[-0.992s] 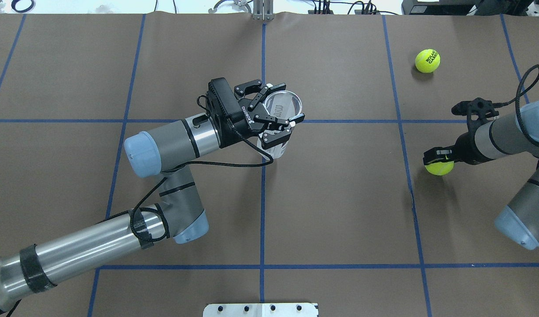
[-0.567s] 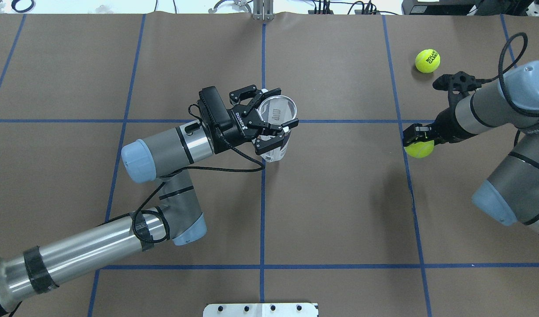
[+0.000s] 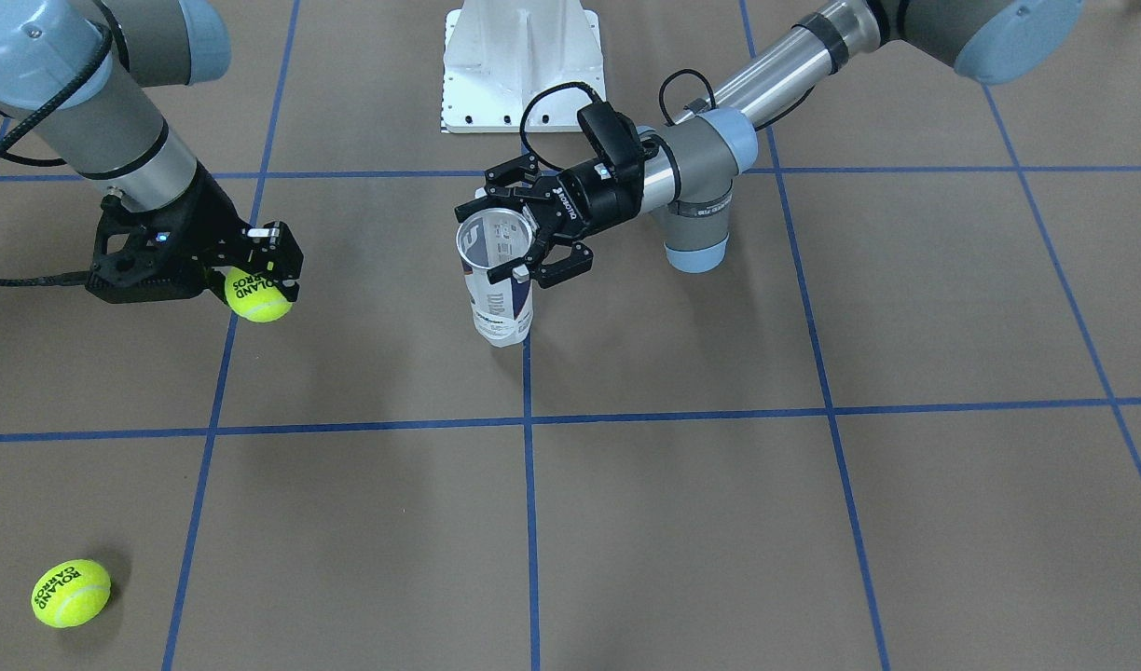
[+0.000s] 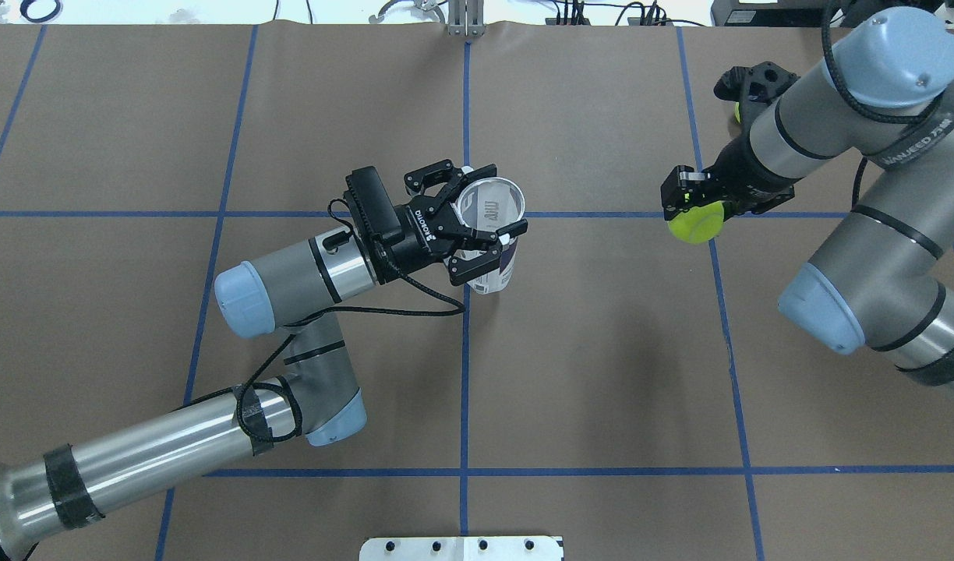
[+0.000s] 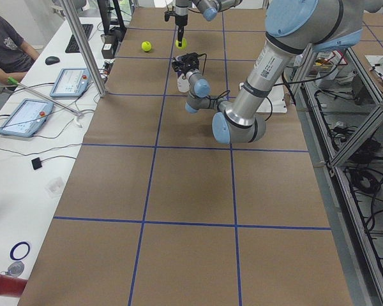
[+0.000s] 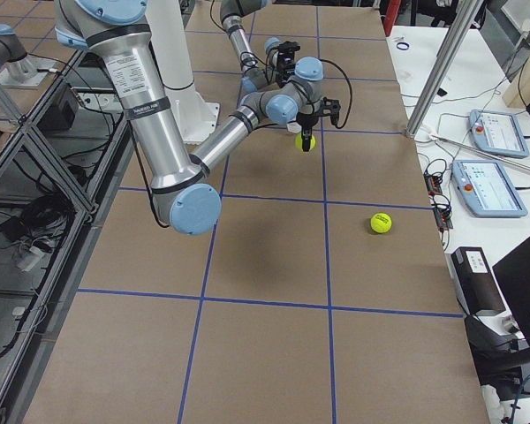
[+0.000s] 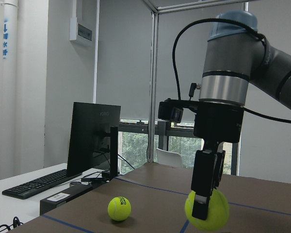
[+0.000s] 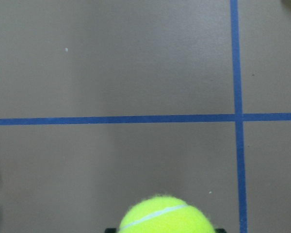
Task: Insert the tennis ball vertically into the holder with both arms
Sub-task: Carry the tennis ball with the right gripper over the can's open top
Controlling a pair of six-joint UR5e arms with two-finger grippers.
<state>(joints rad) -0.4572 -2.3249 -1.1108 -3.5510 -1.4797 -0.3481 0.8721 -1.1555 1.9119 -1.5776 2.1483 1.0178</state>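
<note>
We see the left gripper (image 4: 489, 220) clamped around the upright holder (image 3: 501, 312) near the centre of the surface (image 4: 602, 374). The right gripper (image 4: 691, 204) pinches a tennis ball (image 4: 697, 224) above the right half, with open surface between them. A second ball (image 3: 71, 593) lies near the far right corner, well apart, and the white pedestal base (image 3: 521, 65) sits at the near edge.

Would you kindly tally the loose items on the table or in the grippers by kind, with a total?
Tennis balls: 2, the held ball in the right gripper and the loose ball lying free.
Clear ball can: 1, gripped by the left gripper.
Total: 3.
</note>
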